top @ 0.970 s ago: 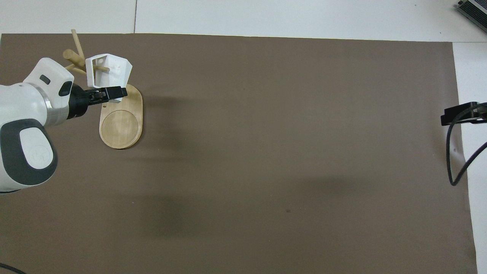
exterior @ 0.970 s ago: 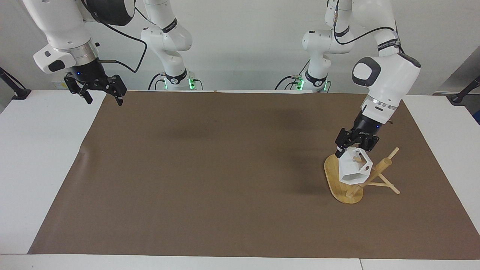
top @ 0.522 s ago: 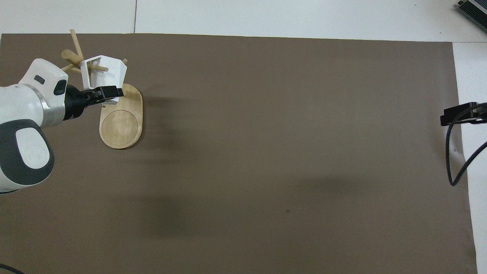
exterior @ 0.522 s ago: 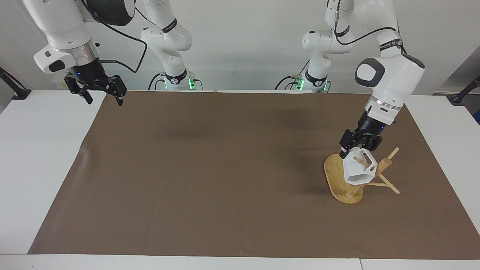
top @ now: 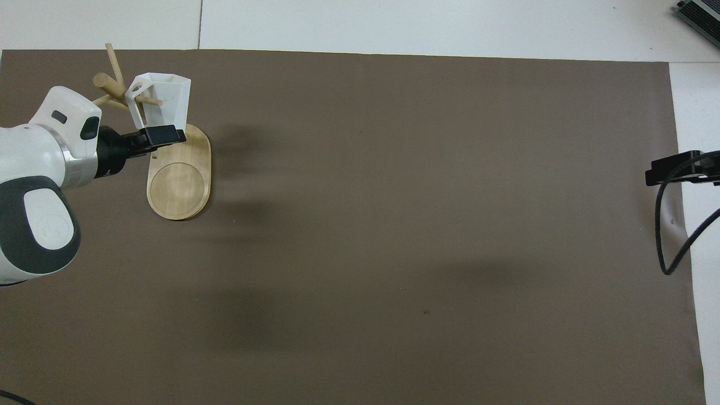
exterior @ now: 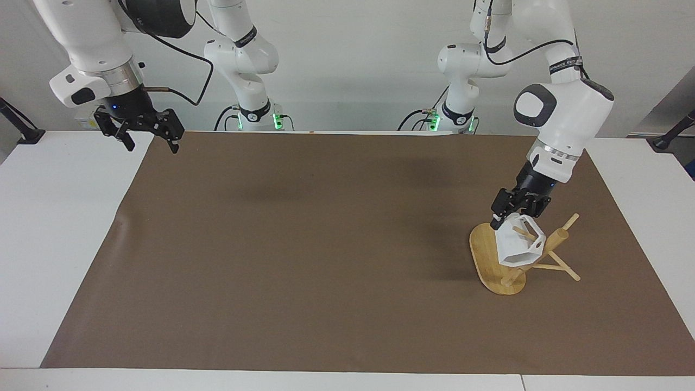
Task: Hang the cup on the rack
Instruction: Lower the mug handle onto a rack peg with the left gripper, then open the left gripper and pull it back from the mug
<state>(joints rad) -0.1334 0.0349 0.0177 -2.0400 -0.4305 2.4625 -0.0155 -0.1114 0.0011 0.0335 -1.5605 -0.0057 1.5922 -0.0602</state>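
Note:
The white faceted cup (exterior: 513,247) hangs by its handle on a peg of the bamboo rack (exterior: 483,255), at the left arm's end of the table. It tilts mouth-down over the oval base. My left gripper (exterior: 502,218) sits just above the cup's upper edge, open and no longer holding it. In the overhead view the cup (top: 167,100) hangs beside the rack's post (top: 107,82), with the left gripper (top: 167,135) over the rack's base (top: 180,185). My right gripper (exterior: 151,146) waits open and empty, raised over the table's right-arm end.
A brown mat (exterior: 326,244) covers most of the white table (exterior: 59,228). The rack's thin pegs (exterior: 564,270) stick out toward the table's end. A black cable (top: 666,225) hangs from the right arm.
The left gripper carried the cup's handle onto the peg and let go. The cup stayed hanging from the peg. The right arm stayed still.

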